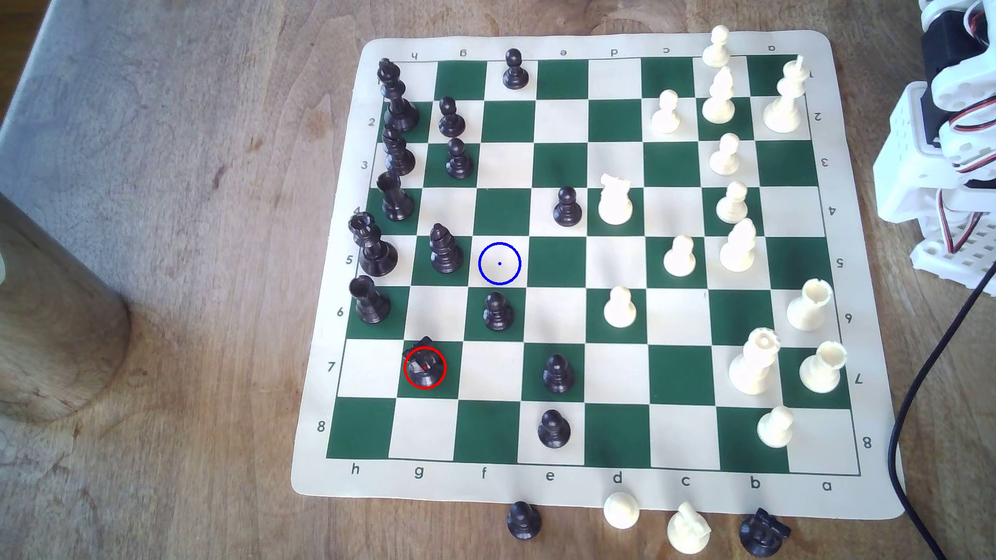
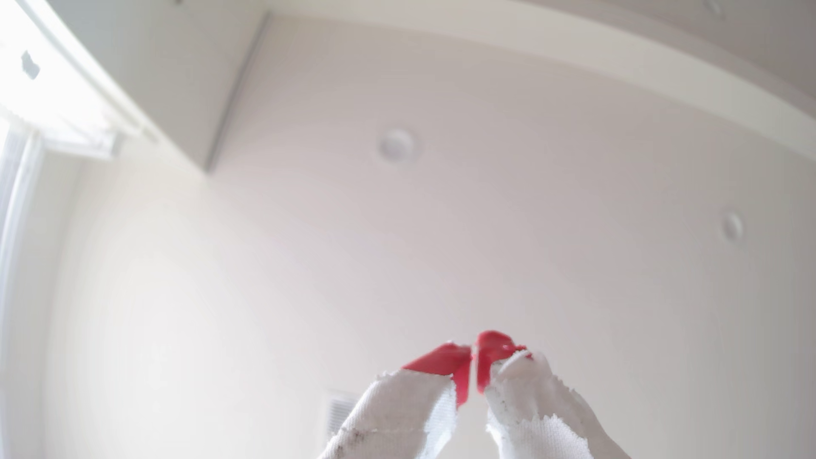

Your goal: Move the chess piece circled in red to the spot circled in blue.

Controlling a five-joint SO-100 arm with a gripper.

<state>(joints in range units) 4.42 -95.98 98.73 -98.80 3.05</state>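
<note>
Ceiling fills background; tool [image 2: 473, 359] aimed upward, red tips together, empty.

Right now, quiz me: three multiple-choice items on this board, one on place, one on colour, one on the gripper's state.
1. Where does the knight stand?
A. g7
B. c2
C. off the mat

2. What colour is the spot's square?
A. green
B. cream
C. brown

3. How is the gripper?
A. clamped on a pawn
B. wide open
C. shut, empty

Key: 1 A, the red ring sits in file g, row 7. 2 B, the blue ring lies on a pale square. 3 C, in the wrist view the red tips nearly meet with nothing between.
</note>
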